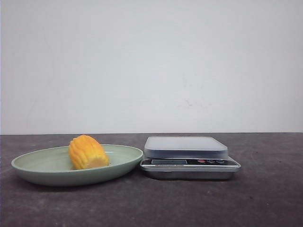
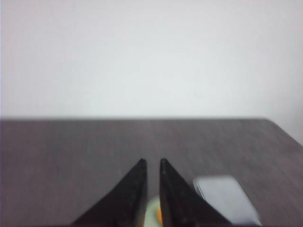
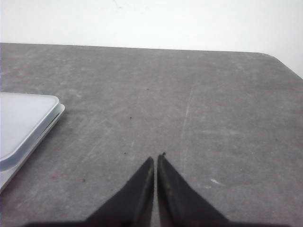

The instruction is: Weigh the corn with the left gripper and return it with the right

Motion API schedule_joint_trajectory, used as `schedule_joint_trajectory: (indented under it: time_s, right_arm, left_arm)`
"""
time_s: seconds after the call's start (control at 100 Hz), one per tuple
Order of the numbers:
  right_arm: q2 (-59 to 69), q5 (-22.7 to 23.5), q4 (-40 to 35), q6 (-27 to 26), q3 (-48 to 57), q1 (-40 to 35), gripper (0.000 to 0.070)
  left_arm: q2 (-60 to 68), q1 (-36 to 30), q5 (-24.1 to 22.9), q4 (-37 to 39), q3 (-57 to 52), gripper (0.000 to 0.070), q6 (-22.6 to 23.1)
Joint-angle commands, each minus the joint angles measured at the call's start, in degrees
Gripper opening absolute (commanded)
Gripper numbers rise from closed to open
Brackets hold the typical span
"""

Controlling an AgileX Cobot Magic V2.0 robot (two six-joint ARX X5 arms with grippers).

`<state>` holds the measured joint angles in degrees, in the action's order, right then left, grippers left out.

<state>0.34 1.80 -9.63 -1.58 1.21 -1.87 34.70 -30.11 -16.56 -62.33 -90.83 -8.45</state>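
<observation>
**Inspector:** Report from the left side of the table.

**Assistant:** A shallow pale-green plate (image 1: 52,171) sits on the dark table (image 1: 265,198). The corn (image 1: 87,152) lies on its side inside the plate, right of the plate's centre, paler cut end toward the camera. Nothing is touching it.

**Inspector:** Next item?

**Assistant:** A silver kitchen scale (image 1: 189,157) stands just beside the plate's right rim, with a pale platform on top and a display and buttons on its front face. The platform carries nothing.

**Inspector:** Left gripper?

**Assistant:** The left gripper (image 2: 152,164) does not appear in the front view. Its wrist camera, which is blurred, shows the black fingertips nearly together with a thin gap, gripping nothing. A sliver of plate and orange shows between the fingers lower down, and the scale lies close by.

**Inspector:** Right gripper?

**Assistant:** The right gripper (image 3: 156,160) has its tips drawn together, only a hairline slit left, over bare table. The scale's corner sits well apart from it.
</observation>
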Motion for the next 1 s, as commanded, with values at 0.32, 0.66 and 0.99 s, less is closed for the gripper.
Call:
schedule_joint_trajectory:
  time_s: [0.32,0.66,0.99]
  right_arm:
    - [-0.1,-0.2,0.6,-0.6,-0.4,0.0,0.0006]
    - [-0.1,-0.3,0.6,-0.6,-0.4,0.0,0.0006]
    - [-0.1,-0.3,0.6,-0.6,-0.4,0.0,0.0006]
  left_arm:
    - [-1.6,13.8,5.0,34.8,38.6,0.0011,5.8]
    - [-16.9,23.4,14.0,54.7,67.8,0.0011,0.3]
    - [-33.9,30.8,15.4,54.2,80.4,0.0011,1.0]
